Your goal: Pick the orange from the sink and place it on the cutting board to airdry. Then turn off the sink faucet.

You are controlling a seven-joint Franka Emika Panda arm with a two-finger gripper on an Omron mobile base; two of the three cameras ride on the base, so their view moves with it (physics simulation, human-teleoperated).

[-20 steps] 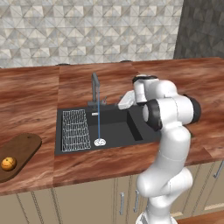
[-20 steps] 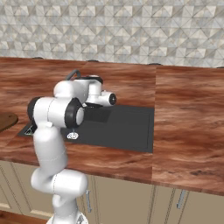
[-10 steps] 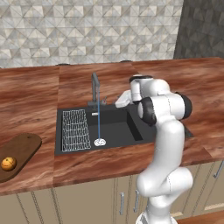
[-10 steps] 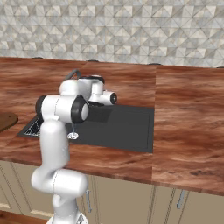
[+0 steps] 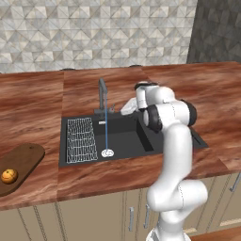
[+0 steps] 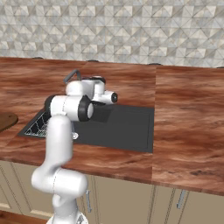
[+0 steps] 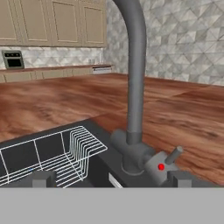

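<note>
The orange [image 5: 8, 176] sits on the cutting board [image 5: 23, 162] at the far left of the left base view, where the frame edge cuts off part of the board; in the right base view only a dark sliver of the board [image 6: 6, 120] shows at the left edge. The sink [image 5: 122, 136] is recessed in the reddish wood desk [image 5: 42, 103], with its white wire rack [image 5: 80, 139] on the left side, and a thin stream of water falls from the spout to the basin floor. The sink faucet [image 5: 103, 98] stands at the back rim, and the gripper [image 5: 127, 108] is just to its right, largely hidden behind the robot's own wrist. In the right base view the arm covers most of the faucet [image 6: 72, 76]. From the hand view the faucet post [image 7: 135, 83] rises close ahead, its small side lever [image 7: 174, 154] just above the right finger [image 7: 179, 178]; the left finger [image 7: 43, 178] stands far from it, so the fingers are spread wide with nothing between them.
</note>
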